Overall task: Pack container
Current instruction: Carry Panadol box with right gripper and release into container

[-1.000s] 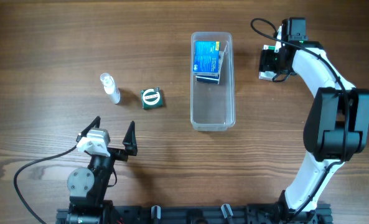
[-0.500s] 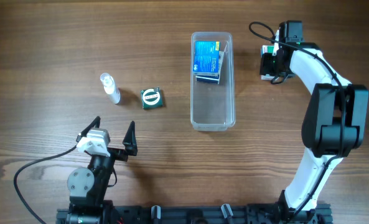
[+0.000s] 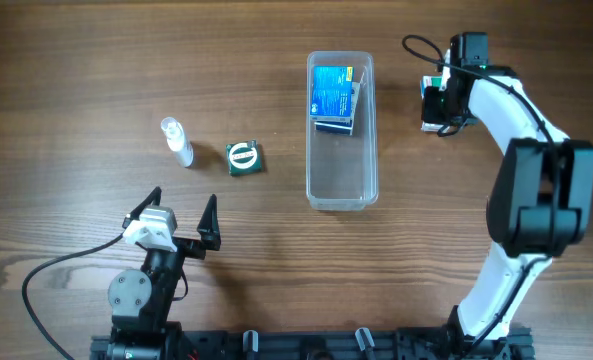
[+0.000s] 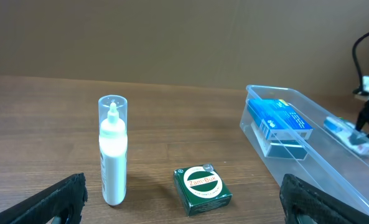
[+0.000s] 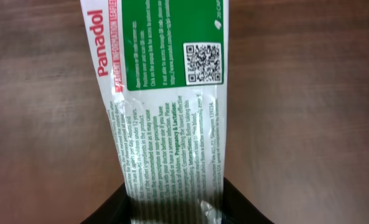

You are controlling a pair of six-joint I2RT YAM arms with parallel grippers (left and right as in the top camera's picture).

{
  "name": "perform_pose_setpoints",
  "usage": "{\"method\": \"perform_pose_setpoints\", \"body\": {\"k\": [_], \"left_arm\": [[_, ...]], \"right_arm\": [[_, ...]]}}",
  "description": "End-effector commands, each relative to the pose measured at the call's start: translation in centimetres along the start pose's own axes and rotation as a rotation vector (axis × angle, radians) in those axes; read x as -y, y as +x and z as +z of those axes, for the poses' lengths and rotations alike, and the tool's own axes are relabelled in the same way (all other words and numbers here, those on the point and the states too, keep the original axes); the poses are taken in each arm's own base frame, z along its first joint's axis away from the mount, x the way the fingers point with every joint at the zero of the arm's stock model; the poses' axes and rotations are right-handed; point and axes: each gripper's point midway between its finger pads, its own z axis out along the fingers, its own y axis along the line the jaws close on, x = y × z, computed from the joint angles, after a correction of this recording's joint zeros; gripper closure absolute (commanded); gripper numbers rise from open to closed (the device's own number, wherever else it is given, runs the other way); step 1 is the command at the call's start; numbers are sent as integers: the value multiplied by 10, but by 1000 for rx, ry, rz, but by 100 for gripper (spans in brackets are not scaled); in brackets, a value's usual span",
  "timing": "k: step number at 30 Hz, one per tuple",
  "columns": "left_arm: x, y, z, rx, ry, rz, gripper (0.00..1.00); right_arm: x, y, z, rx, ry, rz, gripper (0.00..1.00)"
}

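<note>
we're looking down at the wooden table [image 3: 76, 80], where the container [image 3: 342, 185] is lying lengthwise near the middle, with a blue box [image 3: 331, 90] sitting in its far end. the right gripper [image 3: 435, 106], just right of the tub, is pinching a panadol box [image 5: 165, 93] between its fingers. the left gripper [image 3: 184, 203] is hanging wide open near the upright white bottle [image 3: 177, 140] and the green zam-buk box [image 3: 243, 158].

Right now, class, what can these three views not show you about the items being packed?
Panadol box: right wrist view, top cut off by the frame; overhead, the right pincer hides most.
Pincer's grip: right wrist view, fingers cropped at the bottom edge.
Container: left wrist view, one end runs off the right edge.
Dark box: overhead, the blue box covers most.
</note>
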Motion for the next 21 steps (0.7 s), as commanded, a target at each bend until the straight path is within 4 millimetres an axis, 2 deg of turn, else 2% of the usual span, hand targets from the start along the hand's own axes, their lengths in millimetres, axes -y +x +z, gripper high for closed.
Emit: {"method": "perform_pose_setpoints", "body": {"k": [1, 4, 6, 8, 12, 15, 17, 21], "left_arm": [[-4, 3, 0, -4, -17, -10, 0], [-4, 3, 0, -4, -18, -10, 0], [-4, 3, 0, -4, -18, -10, 0], [-4, 3, 0, -4, -18, -10, 0], [-4, 3, 0, -4, -18, -10, 0], [-4, 3, 0, -4, -18, -10, 0], [-4, 3, 0, -4, -18, -10, 0], [-4, 3, 0, -4, -17, -10, 0]], "right_arm": [[-13, -37, -92, 196, -24, -15, 64], [-40, -36, -144, 274, -75, -33, 64], [-61, -32, -170, 308, -128, -28, 65], [-95, -20, -192, 319, -200, -17, 65], [-145, 0, -192, 280, -261, -30, 65], [-169, 2, -184, 282, -275, -29, 65], [-184, -2, -175, 293, -289, -28, 65], [-196, -3, -153, 271, -290, -19, 64]]}}
